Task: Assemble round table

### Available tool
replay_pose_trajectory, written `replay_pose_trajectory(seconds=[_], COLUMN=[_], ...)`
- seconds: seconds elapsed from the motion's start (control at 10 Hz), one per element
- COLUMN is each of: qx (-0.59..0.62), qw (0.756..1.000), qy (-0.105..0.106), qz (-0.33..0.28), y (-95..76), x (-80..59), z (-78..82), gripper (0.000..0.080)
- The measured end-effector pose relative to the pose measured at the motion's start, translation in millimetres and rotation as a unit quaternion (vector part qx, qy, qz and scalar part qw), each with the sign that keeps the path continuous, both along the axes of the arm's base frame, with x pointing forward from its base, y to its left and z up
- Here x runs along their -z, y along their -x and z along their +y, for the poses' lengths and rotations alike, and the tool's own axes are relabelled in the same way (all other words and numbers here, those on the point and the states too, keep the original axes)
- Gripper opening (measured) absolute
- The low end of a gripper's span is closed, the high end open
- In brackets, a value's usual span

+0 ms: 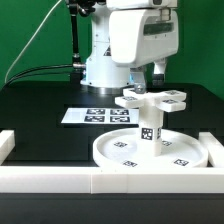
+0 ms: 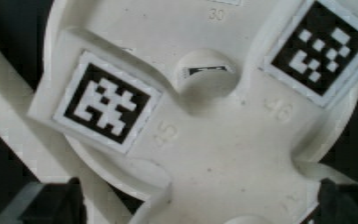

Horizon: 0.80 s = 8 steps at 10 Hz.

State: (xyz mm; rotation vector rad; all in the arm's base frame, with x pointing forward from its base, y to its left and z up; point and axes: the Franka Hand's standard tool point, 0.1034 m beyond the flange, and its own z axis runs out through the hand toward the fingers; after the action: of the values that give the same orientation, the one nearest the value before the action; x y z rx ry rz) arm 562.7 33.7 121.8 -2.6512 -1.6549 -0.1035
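Observation:
The large flat disc lies flat behind the front wall. The short cylinder leg stands upright on it, with the cross-shaped piece on top of the leg. My gripper hangs just above the cross-shaped piece. In the wrist view the cross-shaped piece fills the picture, with two tags and the gap between two of its arms showing. My gripper has its dark fingers far apart at either side of the piece's middle. The jaws look open and hold nothing.
A low white wall runs along the front and up both sides. The marker board lies on the black table towards the exterior view's left, behind the disc. The arm's base stands at the back.

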Motion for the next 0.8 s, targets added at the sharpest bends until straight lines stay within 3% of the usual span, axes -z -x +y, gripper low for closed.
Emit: replay_pose_trajectory(seconds=[0.2, 0.8], qx=[-0.062, -0.084], qw=[0.998, 0.996], qy=[0.007, 0.017], qz=[0.001, 0.010], y=[4.3, 14.4], x=[3.2, 15.7], z=[-1.0, 5.1], gripper=[0.0649, 0.0649])
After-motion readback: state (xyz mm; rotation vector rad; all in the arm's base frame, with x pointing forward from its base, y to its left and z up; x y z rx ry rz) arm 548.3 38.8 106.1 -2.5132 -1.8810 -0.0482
